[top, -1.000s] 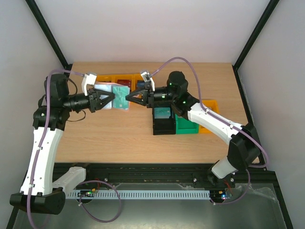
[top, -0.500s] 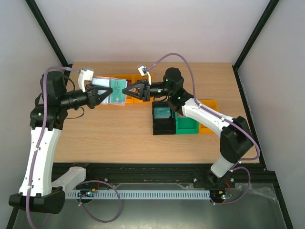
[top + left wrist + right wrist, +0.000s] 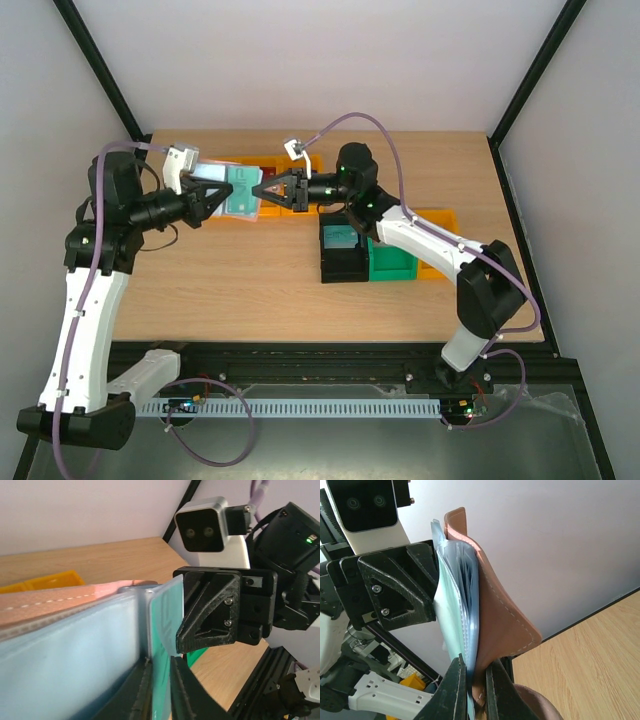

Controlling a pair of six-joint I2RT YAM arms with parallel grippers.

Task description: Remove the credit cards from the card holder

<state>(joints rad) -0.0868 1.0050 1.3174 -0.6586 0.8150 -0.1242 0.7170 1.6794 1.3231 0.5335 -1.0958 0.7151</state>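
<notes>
The card holder (image 3: pixel 240 192) is held in the air over the back left of the table, between both grippers. In the right wrist view its reddish-brown outside (image 3: pixel 495 615) and pale blue sleeves stand upright, and my right gripper (image 3: pixel 476 680) is shut on its lower edge. In the left wrist view my left gripper (image 3: pixel 161 680) is shut on a teal credit card (image 3: pixel 165 625) that sticks out beside the pale blue inside (image 3: pixel 75 655). From above, the left gripper (image 3: pixel 222 200) and right gripper (image 3: pixel 262 190) face each other, tips nearly touching.
Orange bins (image 3: pixel 305 163) stand at the back behind the holder. A black bin (image 3: pixel 342 262) holding a teal card (image 3: pixel 340 236), a green bin (image 3: pixel 392 262) and another orange bin (image 3: pixel 440 218) sit at mid-right under the right arm.
Both grippers have moved toward the back left together with the holder. The right arm has stretched farther left. The left gripper has closed further; the right grip is unchanged.
</notes>
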